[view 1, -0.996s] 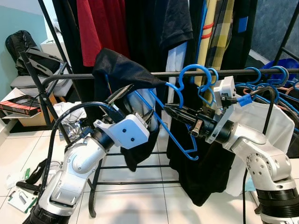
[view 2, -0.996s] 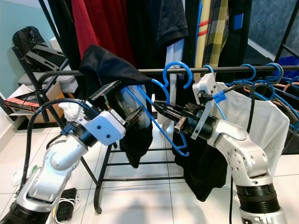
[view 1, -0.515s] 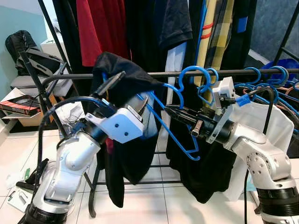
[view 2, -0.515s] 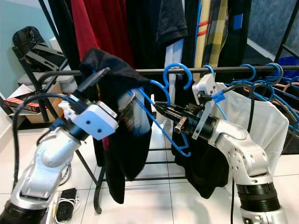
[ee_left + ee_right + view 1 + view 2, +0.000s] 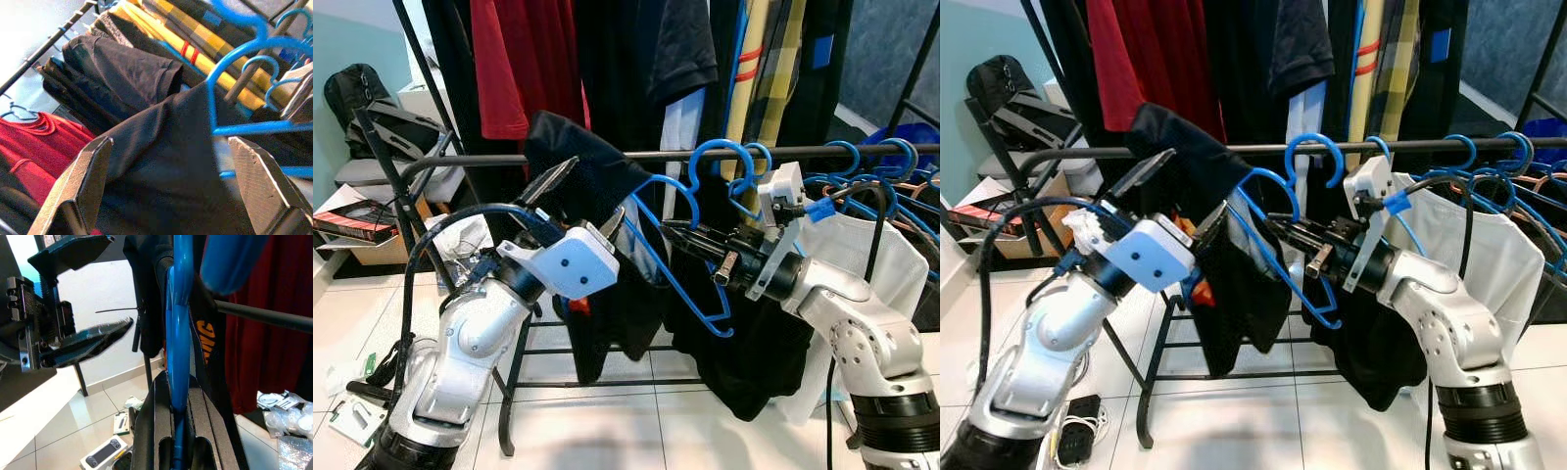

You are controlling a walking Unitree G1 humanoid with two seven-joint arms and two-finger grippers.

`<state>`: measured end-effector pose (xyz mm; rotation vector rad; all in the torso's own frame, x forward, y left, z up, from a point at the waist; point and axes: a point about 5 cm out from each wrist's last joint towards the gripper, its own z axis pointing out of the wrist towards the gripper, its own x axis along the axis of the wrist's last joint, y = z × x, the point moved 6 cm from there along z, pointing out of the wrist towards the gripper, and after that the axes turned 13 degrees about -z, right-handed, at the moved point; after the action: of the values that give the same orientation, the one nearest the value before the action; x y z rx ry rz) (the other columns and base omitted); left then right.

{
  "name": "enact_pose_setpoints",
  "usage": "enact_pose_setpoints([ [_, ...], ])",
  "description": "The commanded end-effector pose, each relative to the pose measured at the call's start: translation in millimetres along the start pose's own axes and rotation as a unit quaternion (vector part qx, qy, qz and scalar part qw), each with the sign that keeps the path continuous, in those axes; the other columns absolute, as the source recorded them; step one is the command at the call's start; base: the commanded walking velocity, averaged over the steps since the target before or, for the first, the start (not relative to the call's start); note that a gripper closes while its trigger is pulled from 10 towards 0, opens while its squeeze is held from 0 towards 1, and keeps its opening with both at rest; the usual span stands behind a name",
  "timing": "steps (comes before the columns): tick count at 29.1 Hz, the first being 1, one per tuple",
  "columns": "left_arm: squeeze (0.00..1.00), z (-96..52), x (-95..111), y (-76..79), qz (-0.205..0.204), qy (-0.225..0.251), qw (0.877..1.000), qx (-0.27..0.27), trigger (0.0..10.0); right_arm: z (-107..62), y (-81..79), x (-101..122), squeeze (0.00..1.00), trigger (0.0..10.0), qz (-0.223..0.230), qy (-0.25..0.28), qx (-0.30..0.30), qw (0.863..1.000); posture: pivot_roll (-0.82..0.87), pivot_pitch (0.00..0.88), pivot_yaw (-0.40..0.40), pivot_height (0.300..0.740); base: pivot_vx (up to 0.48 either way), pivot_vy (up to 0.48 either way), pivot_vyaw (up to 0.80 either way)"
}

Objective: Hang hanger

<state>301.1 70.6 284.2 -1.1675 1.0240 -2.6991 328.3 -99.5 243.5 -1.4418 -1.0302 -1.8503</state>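
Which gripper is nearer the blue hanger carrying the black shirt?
Right. The right gripper is shut on the blue hanger; the left gripper is open beside it at the black shirt.

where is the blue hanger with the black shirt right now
In the left eye view the blue hanger sits center, just below the black rail, pinched by the right gripper, with the open left gripper beside its black shirt.

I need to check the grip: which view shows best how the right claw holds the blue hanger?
The right wrist view: the blue hanger runs straight between the right claw's shut fingers. The eye views show the same grip side-on; the left wrist view catches the hanger's hook.
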Motion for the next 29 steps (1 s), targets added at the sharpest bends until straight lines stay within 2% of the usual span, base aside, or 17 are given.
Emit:
enact_pose_setpoints([
  [1, 0.0, 0.7, -3.4, 4.0, -0.001, -0.006, 1.0, -0.011, 10.0, 3.9, -4.0, 11.0, 0.0, 10.0, -0.012, 0.017, 0.009, 1.0, -0.11, 0.0, 0.047, 0.74, 0.0, 0.0, 0.0],
  [5, 0.0, 0.7, -7.6, 6.2, -0.011, -0.014, 1.0, -0.009, 10.0, 5.2, -5.1, 12.7, 0.0, 10.0, -0.012, 0.021, 0.011, 1.0, -0.11, 0.0, 0.048, 0.74, 0.0, 0.0, 0.0],
  [10, 0.0, -0.2, -23.2, 2.4, -0.026, -0.048, 0.998, 0.018, 10.0, 6.1, -13.2, 17.8, 0.0, 10.0, -0.01, 0.032, 0.029, 0.999, -0.11, 0.0, 0.05, 0.74, 0.0, 0.0, 0.0],
  [16, 0.0, 0.7, -30.8, 0.7, -0.019, -0.064, 0.997, 0.025, 10.0, 6.0, -17.0, 20.8, 0.0, 10.0, -0.01, 0.037, 0.037, 0.999, -0.11, 0.0, 0.051, 0.74, 0.0, 0.0, 0.0],
  [17, 0.0, 0.8, -32.5, 0.6, -0.015, -0.067, 0.997, 0.026, 8.0, 6.0, -17.4, 21.2, 0.0, 10.0, -0.01, 0.038, 0.038, 0.998, -0.11, 0.0, 0.051, 0.74, 0.0, 0.0, 0.0],
  [19, 0.0, 0.6, -35.0, -0.1, -0.013, -0.073, 0.997, 0.028, 8.0, 6.0, -18.2, 21.8, 0.0, 10.0, -0.009, 0.039, 0.04, 0.998, -0.11, 0.0, 0.052, 0.74, 0.0, 0.0, 0.0],
  [20, 0.0, 0.6, -36.7, -2.4, -0.012, -0.077, 0.996, 0.035, 6.0, 5.9, -18.9, 22.3, 0.0, 10.0, -0.009, 0.04, 0.042, 0.998, -0.11, 0.0, 0.052, 0.74, 0.0, 0.0, 0.0],
  [21, 0.0, 1.1, -37.9, -5.4, -0.01, -0.08, 0.996, 0.043, 2.7, 5.9, -19.7, 22.6, 0.0, 10.0, -0.008, 0.041, 0.044, 0.998, -0.11, 0.0, 0.052, 0.74, 0.0, 0.0, 0.0],
  [22, 0.0, 1.5, -38.7, -8.1, -0.007, -0.083, 0.995, 0.05, 0.8, 5.8, -20.4, 22.7, 0.0, 10.0, -0.008, 0.042, 0.045, 0.998, -0.11, 0.0, 0.052, 0.74, 0.0, 0.0, 0.0],
  [23, 0.0, 1.9, -39.3, -10.5, -0.005, -0.086, 0.995, 0.056, 0.0, 5.8, -21.1, 22.6, 0.0, 10.0, -0.007, 0.042, 0.046, 0.998, -0.11, 0.0, 0.052, 0.74, 0.0, 0.0, 0.0],
  [29, 0.0, 1.3, -42.8, -15.9, 0.001, -0.094, 0.993, 0.065, 0.0, 5.8, -23.3, 22.7, 0.0, 10.0, -0.004, 0.043, 0.049, 0.998, -0.11, 0.0, 0.054, 0.74, 0.0, 0.0, 0.0],
])
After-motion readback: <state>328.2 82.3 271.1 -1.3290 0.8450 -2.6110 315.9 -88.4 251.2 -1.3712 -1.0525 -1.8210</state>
